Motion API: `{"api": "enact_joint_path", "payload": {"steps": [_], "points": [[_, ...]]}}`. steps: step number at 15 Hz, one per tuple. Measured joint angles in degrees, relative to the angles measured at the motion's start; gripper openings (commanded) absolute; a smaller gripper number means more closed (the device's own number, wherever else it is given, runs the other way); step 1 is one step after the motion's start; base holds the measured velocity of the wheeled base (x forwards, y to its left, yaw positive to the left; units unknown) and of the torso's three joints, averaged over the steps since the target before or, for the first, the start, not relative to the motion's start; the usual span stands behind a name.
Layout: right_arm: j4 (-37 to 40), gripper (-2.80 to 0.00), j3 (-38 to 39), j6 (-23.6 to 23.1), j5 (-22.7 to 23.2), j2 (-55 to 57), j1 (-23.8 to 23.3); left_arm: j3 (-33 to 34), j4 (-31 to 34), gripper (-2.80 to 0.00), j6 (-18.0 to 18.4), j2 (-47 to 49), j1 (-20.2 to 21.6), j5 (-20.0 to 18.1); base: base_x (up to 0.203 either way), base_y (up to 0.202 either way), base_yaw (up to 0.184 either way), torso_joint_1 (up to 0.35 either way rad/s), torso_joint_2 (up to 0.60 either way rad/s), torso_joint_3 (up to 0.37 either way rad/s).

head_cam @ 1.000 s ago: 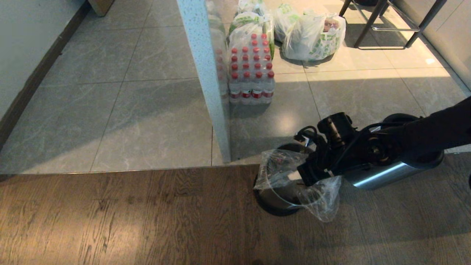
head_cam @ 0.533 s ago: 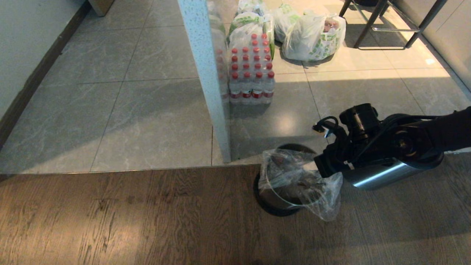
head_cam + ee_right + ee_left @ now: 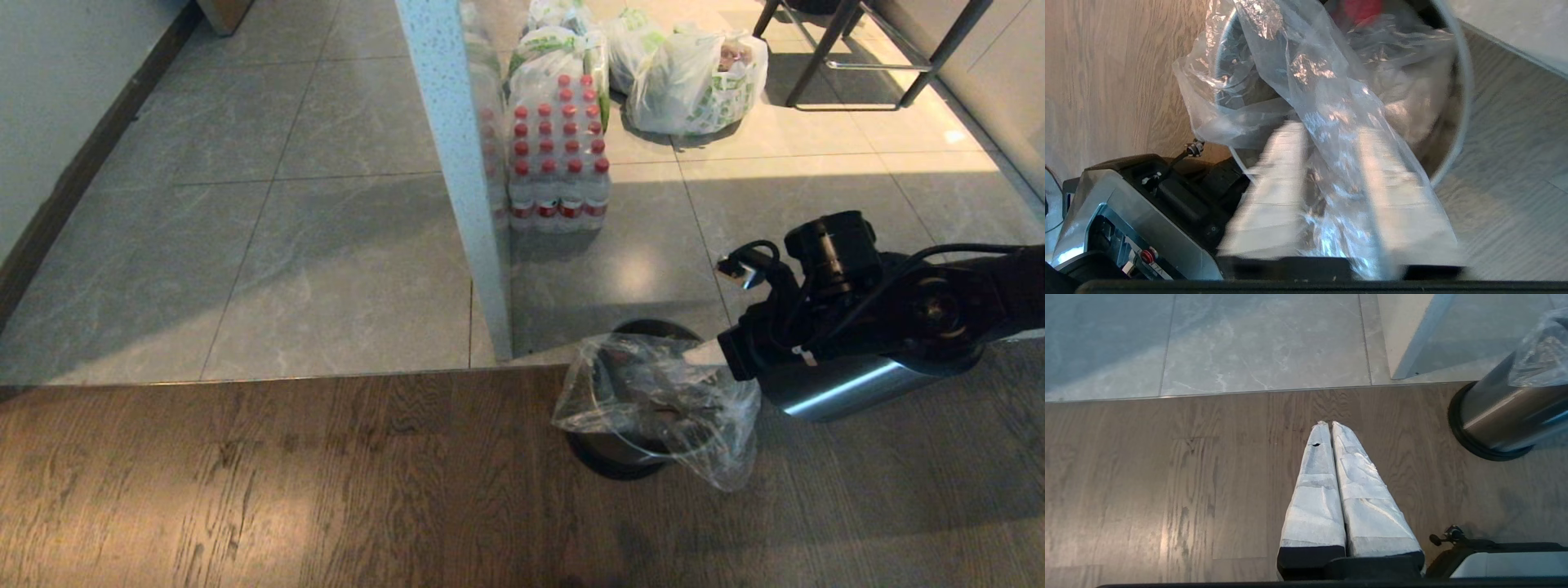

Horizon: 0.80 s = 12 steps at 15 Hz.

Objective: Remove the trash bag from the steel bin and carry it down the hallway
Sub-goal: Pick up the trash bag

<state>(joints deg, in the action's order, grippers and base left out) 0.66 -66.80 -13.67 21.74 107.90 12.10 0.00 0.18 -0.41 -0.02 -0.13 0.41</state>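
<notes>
Pulling back right from steel bin (image 3: 620, 445), my right end effector (image 3: 1331, 192) now parted, plastic film draped between fingers, not pinched. Trash bag (image 3: 665, 400) slumped back, still seated in bin. Grip lost; needs regrasp. Left end effector (image 3: 1331, 428) pressed together, parked over wood floor.

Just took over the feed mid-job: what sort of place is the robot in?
Probably a home, where wood flooring meets grey tile. Filled grocery bags and a shrink-wrapped pack of water bottles sit on the tile, near a small steel bin.
</notes>
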Motion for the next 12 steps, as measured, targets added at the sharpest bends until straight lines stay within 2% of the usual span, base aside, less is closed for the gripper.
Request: {"api": "enact_joint_path", "payload": {"steps": [5, 12], "points": [[-0.87, 0.0, -0.13, -1.88, 0.28, -1.95, -0.26, 0.0, 0.0, -2.8, -0.02, 0.0, 0.02, 0.01, 0.0, 0.0, 0.0, 0.0, 0.0, 0.0], [-0.04, 0.0, -5.7, -2.38, 0.53, 4.16, -0.75, 0.0, 0.0, -2.8, 0.0, 0.0, 0.03, 0.01, 0.0, 0.0, 0.0, 0.0, 0.0, 0.0]]}}
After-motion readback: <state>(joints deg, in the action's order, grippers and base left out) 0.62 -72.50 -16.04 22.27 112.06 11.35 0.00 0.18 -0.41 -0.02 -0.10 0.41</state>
